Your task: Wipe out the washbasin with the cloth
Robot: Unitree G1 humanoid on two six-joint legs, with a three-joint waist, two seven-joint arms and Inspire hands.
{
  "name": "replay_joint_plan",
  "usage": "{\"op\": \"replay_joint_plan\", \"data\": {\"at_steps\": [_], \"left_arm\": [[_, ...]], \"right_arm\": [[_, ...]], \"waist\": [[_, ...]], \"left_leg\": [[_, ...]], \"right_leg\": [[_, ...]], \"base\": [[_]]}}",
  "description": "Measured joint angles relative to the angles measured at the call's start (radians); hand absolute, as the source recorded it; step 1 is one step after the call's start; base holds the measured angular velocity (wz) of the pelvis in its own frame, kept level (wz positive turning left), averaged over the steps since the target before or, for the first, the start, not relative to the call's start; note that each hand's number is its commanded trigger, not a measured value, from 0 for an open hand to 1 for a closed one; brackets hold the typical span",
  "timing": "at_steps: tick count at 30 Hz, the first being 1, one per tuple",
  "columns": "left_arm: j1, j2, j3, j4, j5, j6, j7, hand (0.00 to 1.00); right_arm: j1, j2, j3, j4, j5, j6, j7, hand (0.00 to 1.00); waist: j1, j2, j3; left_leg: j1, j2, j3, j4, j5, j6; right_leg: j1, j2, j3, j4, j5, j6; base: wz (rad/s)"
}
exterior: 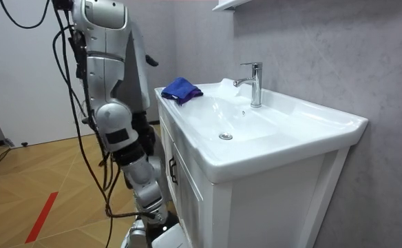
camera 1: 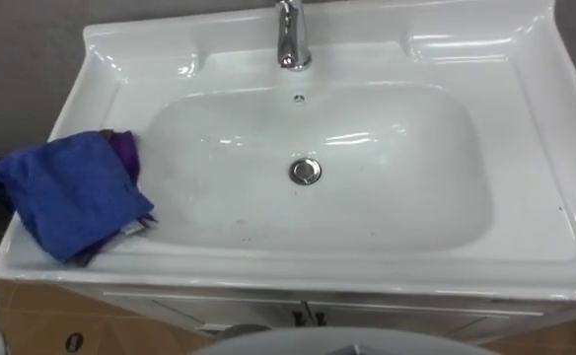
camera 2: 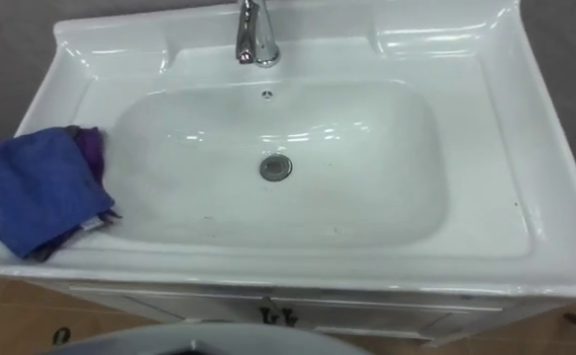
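The white basin [camera 1: 367,212] lies right below me, with a round metal drain [camera 1: 306,171] in the middle of its bowl. A few small dark specks sit on the bowl's front slope. A crumpled blue cloth [camera 1: 71,192] with a purple edge rests on the basin's left rim [camera 2: 32,192], partly over the front corner. In the room view I stand upright close against the cabinet front. My right arm hangs down beside it, with the right hand [exterior: 150,201] low by the cabinet and away from the cloth [exterior: 181,89].
A chrome tap [camera 1: 292,35] stands upright at the back centre of the basin [exterior: 256,83]. A raised back ledge runs behind it against the grey wall. White cabinet doors with dark handles [camera 1: 308,318] lie under the front rim. Wooden floor shows at lower left.
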State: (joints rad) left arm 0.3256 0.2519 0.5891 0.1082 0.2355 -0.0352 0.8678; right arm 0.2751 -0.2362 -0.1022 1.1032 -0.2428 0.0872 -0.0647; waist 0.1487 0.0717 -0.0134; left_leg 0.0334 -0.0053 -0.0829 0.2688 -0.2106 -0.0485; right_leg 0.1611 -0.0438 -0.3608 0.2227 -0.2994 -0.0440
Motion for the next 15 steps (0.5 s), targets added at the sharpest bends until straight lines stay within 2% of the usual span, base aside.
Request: {"op": "replay_joint_plan", "data": {"at_steps": [4, 7, 9, 10, 12, 13, 15], "left_arm": [[0.028, -0.015, 0.046, 0.093, -0.035, -0.001, 0.036, 0.0], [0.087, -0.042, 0.065, 0.131, -0.153, -0.001, 0.047, 0.0], [0.114, -0.048, 0.064, 0.221, -0.218, -0.001, 0.047, 0.0], [0.126, -0.06, 0.063, 0.252, -0.247, 0.0, 0.046, 0.0], [0.147, -0.086, 0.063, 0.297, -0.261, -0.001, 0.045, 0.0], [0.151, -0.09, 0.061, 0.325, -0.266, -0.001, 0.045, 0.0], [0.165, -0.091, 0.044, 0.462, -0.289, 0.003, 0.04, 0.0]], "right_arm": [[0.013, -0.002, 0.0, -0.017, -0.001, 0.002, -0.007, 0.0], [0.022, -0.006, 0.0, -0.022, 0.004, 0.008, -0.01, 0.0], [0.031, -0.006, 0.0, -0.036, 0.001, 0.017, -0.01, 0.0], [0.033, -0.006, 0.0, -0.042, 0.001, 0.02, -0.009, 0.0], [0.042, -0.006, -0.002, -0.045, -0.001, 0.025, -0.008, 0.0], [0.04, -0.007, -0.002, -0.043, -0.002, 0.028, -0.007, 0.0], [0.033, -0.008, -0.009, -0.043, -0.007, 0.037, -0.005, 0.0]], "waist": [[0.022, -0.001, -0.0014], [0.034, -0.002, -0.0014], [0.048, -0.002, -0.002], [0.049, -0.004, -0.0024], [0.048, -0.01, -0.0035], [0.05, -0.01, -0.0037], [0.043, -0.015, -0.0053]], "left_leg": [[0.003, -0.006, -0.01, -0.001, 0.001, 0.002], [0.002, -0.01, -0.013, -0.001, 0.001, 0.002], [0.002, -0.01, -0.013, 0.0, 0.001, 0.002], [-0.003, -0.011, -0.02, 0.0, 0.001, 0.002], [-0.007, -0.014, -0.034, -0.001, 0.003, 0.004], [-0.007, -0.015, -0.035, -0.001, 0.004, 0.005], [-0.006, -0.019, -0.04, 0.003, 0.004, 0.005]], "right_leg": [[0.005, -0.004, -0.002, -0.001, -0.001, 0.003], [0.006, -0.008, -0.011, 0.0, -0.002, 0.005], [0.006, -0.008, -0.011, 0.001, -0.003, 0.005], [0.005, -0.008, -0.015, 0.0, -0.003, 0.005], [0.002, -0.009, -0.025, 0.002, -0.003, 0.006], [0.002, -0.01, -0.025, 0.003, -0.003, 0.006], [0.002, -0.016, -0.028, 0.015, -0.011, 0.009]], "base": [[0.05], [0.04], [0.03], [0.12], [0.15], [0.08], [0.1]]}}
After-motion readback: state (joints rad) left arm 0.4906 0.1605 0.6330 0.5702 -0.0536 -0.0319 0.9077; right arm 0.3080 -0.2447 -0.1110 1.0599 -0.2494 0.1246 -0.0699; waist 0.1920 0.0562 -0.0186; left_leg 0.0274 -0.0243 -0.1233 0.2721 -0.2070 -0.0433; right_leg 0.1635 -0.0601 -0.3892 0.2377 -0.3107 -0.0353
